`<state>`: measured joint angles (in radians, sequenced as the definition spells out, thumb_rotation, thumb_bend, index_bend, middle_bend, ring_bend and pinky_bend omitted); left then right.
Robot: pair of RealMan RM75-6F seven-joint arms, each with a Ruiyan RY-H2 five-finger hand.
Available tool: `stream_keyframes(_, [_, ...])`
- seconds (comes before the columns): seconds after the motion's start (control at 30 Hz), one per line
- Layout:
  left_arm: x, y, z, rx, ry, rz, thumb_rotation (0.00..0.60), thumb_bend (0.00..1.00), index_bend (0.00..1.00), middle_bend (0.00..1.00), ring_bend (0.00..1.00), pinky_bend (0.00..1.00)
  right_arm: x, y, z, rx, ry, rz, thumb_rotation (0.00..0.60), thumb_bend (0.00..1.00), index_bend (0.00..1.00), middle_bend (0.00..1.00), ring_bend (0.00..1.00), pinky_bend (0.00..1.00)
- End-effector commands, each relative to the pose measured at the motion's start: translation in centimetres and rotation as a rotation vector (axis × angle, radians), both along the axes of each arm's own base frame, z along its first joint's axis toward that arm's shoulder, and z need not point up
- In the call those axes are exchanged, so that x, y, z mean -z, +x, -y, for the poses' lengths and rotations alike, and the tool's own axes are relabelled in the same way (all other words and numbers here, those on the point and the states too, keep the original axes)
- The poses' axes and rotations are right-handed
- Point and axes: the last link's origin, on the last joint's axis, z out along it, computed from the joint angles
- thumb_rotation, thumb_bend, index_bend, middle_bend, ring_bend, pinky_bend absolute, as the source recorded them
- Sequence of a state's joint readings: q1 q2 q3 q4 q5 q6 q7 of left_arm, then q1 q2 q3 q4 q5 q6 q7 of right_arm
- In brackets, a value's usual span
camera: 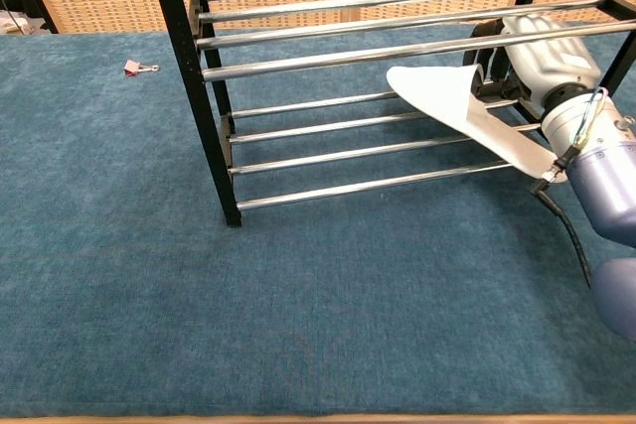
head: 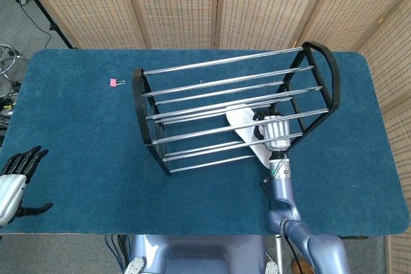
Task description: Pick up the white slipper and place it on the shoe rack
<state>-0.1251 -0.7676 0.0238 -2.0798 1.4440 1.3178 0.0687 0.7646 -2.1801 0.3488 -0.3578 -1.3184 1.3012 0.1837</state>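
Note:
The white slipper (camera: 457, 111) (head: 243, 128) is tilted open side out inside the lower tier of the black and chrome shoe rack (camera: 298, 42) (head: 212, 85), toe end over the lower bars. My right hand (camera: 532, 57) (head: 274, 131) holds it from behind, reaching in under the rack's upper front bar. Its fingers are mostly hidden by the slipper and the bars. My left hand (head: 16, 174) hangs at the table's near left edge, fingers spread, holding nothing.
A small pink binder clip (head: 115, 83) (camera: 134, 68) lies on the blue carpeted table (head: 77, 133) left of the rack. Wicker screens (head: 192, 4) stand behind the table. My right forearm (camera: 606, 186) crosses the carpet in front of the rack's right end.

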Motion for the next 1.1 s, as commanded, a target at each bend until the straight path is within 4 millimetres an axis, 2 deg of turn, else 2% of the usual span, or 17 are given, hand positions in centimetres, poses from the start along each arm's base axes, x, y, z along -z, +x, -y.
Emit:
stream_keyframes(0.03, [0.0,0.0,0.0,-0.001,0.0,0.001,0.6,0.0,0.0,0.0,0.0,0.0,0.1,0.2,0.1,0.0,0.002,0.003,0.6,0.65,0.66,0.6,0.52,0.58])
stream_keyframes(0.27, [-0.1,0.0,0.0,-0.001,-0.001,0.004,0.6,0.0,0.0,0.0,0.0,0.0,0.4,0.7,0.3,0.004,0.005,0.01,0.6,0.65,0.65,0.59,0.52,0.58])
stream_keyframes(0.37, [-0.1,0.0,0.0,-0.001,0.002,0.005,0.6,0.0,0.0,0.0,0.0,0.0,0.7,0.8,0.3,0.0,0.028,0.023,0.6,0.63,0.56,0.49,0.45,0.55])
stream_keyframes(0.43, [-0.1,0.0,0.0,-0.001,0.001,0.006,0.6,0.0,0.0,0.0,0.0,0.0,0.9,0.8,0.3,-0.003,0.054,0.045,0.6,0.48,0.44,0.38,0.36,0.5])
stream_keyframes(0.5, [-0.2,0.0,0.0,0.001,0.002,0.008,0.6,0.0,0.0,0.0,0.0,0.0,0.9,0.7,0.3,-0.005,0.071,0.048,0.6,0.31,0.38,0.3,0.3,0.43])
stream_keyframes(0.57, [-0.3,0.0,0.0,0.001,0.004,0.008,0.6,0.0,0.0,0.0,0.0,0.0,0.9,0.7,0.4,-0.008,0.074,0.049,0.6,0.24,0.35,0.27,0.26,0.39])
stream_keyframes(0.87, [-0.3,0.0,0.1,0.005,0.003,0.01,0.6,0.0,0.0,0.0,0.0,0.0,0.5,0.4,-0.1,-0.019,0.066,0.039,0.6,0.22,0.35,0.26,0.25,0.38])
stream_keyframes(1.1, [-0.3,0.1,0.2,0.011,0.001,0.01,0.6,0.0,0.0,0.0,0.0,0.0,0.5,0.1,-1.6,-0.041,0.077,0.044,0.6,0.22,0.35,0.26,0.24,0.38])
